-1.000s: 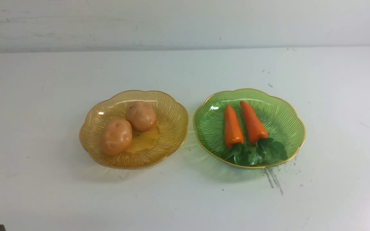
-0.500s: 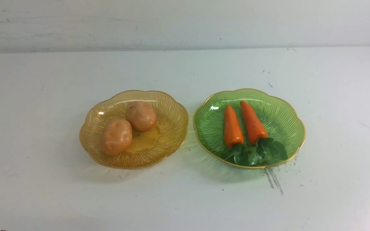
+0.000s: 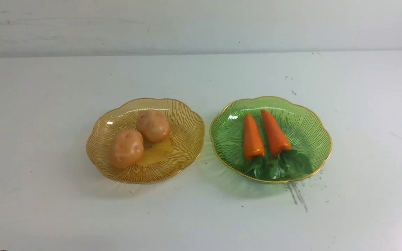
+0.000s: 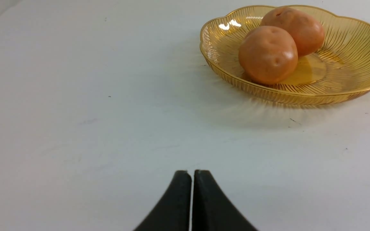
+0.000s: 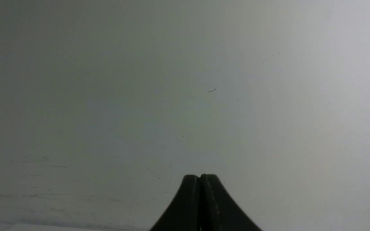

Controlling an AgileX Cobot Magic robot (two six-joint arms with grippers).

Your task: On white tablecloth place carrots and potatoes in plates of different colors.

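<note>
I see two carrots (image 3: 263, 134) side by side in green plate (image 3: 309, 122), tips pointing away from me, leafy tops at near rim. Two potatoes (image 3: 140, 137) touching each other in amber plate (image 3: 187, 136). Plates side by side mid-bench, rims nearly meeting, amber on left, green on right. Both sit on white tablecloth (image 3: 47, 209); grey scratch marks (image 3: 297, 195) just beside green plate's near edge. My left pincer (image 4: 192, 175) pressed together, holding nothing, above cloth, well apart from amber plate. My right pincer (image 5: 200, 178) pressed together, holding nothing, facing plain grey-white surface.
</note>
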